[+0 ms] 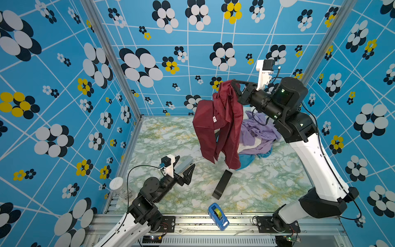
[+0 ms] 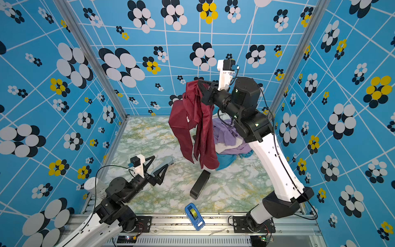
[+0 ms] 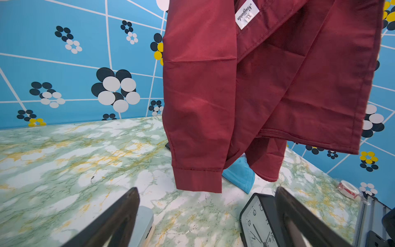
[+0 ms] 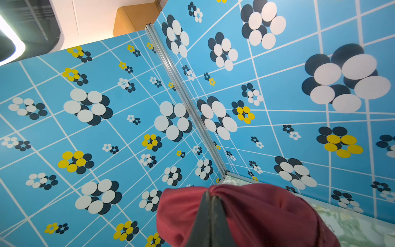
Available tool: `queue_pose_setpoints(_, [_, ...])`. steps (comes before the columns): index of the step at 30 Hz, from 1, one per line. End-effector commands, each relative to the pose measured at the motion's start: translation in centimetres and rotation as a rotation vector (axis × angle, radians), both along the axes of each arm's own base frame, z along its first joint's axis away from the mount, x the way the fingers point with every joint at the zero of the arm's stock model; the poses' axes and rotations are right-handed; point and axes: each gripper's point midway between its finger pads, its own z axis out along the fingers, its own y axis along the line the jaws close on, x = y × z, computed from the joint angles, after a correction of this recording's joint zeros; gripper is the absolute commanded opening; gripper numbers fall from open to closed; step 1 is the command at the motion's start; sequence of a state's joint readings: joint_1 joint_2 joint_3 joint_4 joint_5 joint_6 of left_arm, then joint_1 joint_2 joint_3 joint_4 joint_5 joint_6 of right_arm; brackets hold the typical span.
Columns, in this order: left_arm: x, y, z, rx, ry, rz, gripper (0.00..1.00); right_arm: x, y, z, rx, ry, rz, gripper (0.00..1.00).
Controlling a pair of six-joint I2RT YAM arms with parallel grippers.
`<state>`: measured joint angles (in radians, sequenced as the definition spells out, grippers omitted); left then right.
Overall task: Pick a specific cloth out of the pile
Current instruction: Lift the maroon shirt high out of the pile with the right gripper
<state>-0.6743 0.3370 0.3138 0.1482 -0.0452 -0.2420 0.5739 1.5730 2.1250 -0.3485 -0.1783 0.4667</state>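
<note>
Table (image 1: 267,188): it is lying under everything, and its bare part on the left is looking like a good place for the shirt.
Shirt (image 1: 215,126): the big dark red one is hanging in the air from one bunched-up spot at its top. It is dangling just beside the pile, low over the table. I cannot tell if its bottom edge is touching the teal cloth (image 1: 248,160).
Pile (image 1: 259,132): the purple, white and teal clothes are sitting under the right arm. I think the shirt is out, so the job is nearly finishing.
Right gripper (image 4: 208,192): its jaws are squeezing together on the shirt. Going slowly and sideways, away from the pile, is looking best, so the shiny cloth is not slipping out.
Left gripper (image 1: 186,161): its jaws are standing wide apart, holding nothing, low near the table.
Clock (image 3: 258,222): it is lying close under the hanging edge, so lifting a bit higher is looking wise.
Tag (image 3: 246,14): it is showing white near the collar.
</note>
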Motion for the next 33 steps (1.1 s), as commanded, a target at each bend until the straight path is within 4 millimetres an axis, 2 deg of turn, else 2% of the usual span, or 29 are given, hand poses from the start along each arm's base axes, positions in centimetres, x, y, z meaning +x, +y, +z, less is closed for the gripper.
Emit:
queue_pose_setpoints(1, [0.1,0.6,-1.4,0.029,0.021,0.026,0.99,-1.1,1.5,3.0,0.09,-0.057,0.109,0.0])
queue_pose_setpoints(11, [-0.2,1.3,-1.6,0.032,0.017,0.043,0.99,2.4,8.2,1.8,0.173,0.05,0.358,0.0])
queue_pose_setpoints(16, [-0.4,1.6,-1.6,0.034,0.015,0.051,0.99,2.4,11.3,1.3,0.183,0.05,0.478,0.0])
queue_pose_setpoints(17, [-0.5,1.7,-1.7,0.035,0.017,0.053,0.99,3.5,12.5,-0.2,0.187,0.079,0.496,0.0])
queue_pose_setpoints(24, [-0.8,2.2,-1.8,0.034,0.012,0.066,0.99,4.2,16.8,-2.7,0.27,0.102,0.66,0.0])
queue_pose_setpoints(29, [-0.9,2.3,-1.9,0.03,0.006,0.068,0.99,5.3,18.6,-4.1,0.341,0.075,0.719,0.0])
queue_pose_setpoints(33, [-0.8,2.4,-2.1,0.037,0.006,0.075,0.99,6.4,19.6,-6.1,0.377,0.101,0.748,0.0])
